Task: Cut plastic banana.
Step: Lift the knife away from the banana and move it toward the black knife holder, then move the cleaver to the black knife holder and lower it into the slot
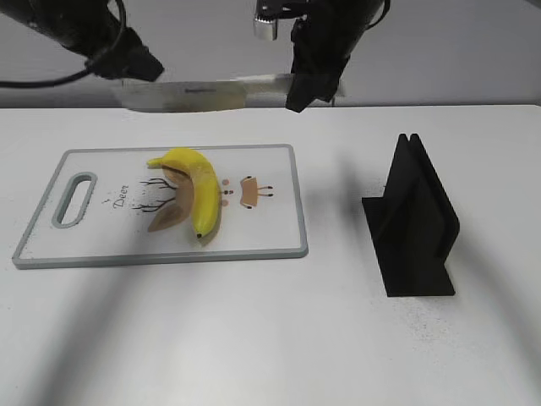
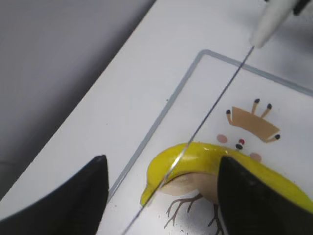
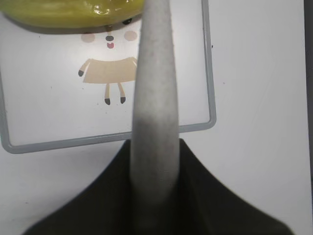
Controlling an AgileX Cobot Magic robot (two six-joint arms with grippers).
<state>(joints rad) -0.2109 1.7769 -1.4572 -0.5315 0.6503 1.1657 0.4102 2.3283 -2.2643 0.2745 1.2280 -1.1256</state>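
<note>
I'm pinching the knife (image 1: pixel 194 95) handle in my right gripper (image 1: pixel 311 85), left gripper (image 2: pixel 161 196) spread wide, hovering above the uncut banana (image 1: pixel 196 190) lying mid-frame on the cutting board (image 1: pixel 101 249).

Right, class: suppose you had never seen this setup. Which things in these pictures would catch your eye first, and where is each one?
The bright yellow banana stands out first, lying on the white cutting board at the left of the table. Above it, the right gripper holds a knife level in the air, its blade pointing left over the board. A black stand sits alone on the table to the right.
</note>
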